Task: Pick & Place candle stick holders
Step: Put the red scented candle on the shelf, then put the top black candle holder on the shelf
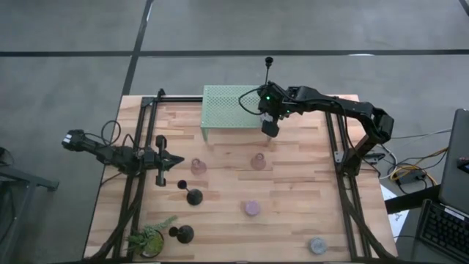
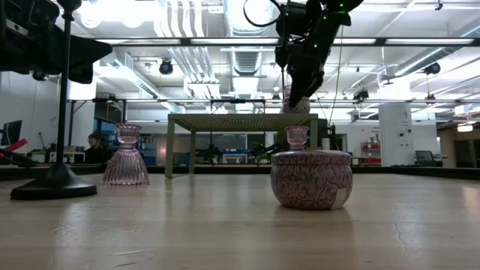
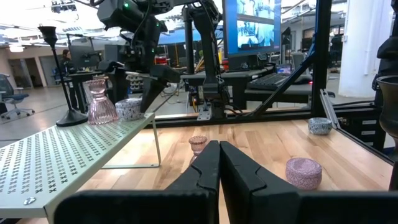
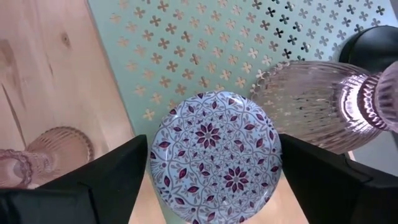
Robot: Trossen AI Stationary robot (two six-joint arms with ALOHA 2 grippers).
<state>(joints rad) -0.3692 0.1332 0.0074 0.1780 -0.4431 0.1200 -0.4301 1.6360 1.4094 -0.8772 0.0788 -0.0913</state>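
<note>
- We see a patterned puck (image 4: 214, 157), white with dark red flower motifs, sitting on the pale green mesh rack (image 1: 229, 103) at the rack's 3 o'clock edge.
- The right gripper (image 4: 214, 180) hangs directly over this puck, its fingers (image 4: 106, 180) spread wide on either side of it; we cannot tell whether they touch it.
- A pinkish ribbed glass holder (image 4: 311, 102) stands on the rack just beside the puck, with a black stemmed holder (image 1: 269, 66) at the rack's 1 o'clock corner.
- On the wooden table (image 1: 293, 183) we find two more pinkish glass holders (image 1: 198, 167) (image 1: 258, 160), at about 9 and 12 o'clock from table centre.
- A lilac puck (image 1: 252, 208) lies near centre; a grey puck (image 1: 317, 245) lies at 5 o'clock.
- Two black holders (image 1: 193, 196) (image 1: 183, 234) stand toward 7 o'clock, near a small potted plant (image 1: 150, 238).
- The left gripper (image 1: 178, 160) waits at 9 o'clock, fingers closed together on nothing.
</note>
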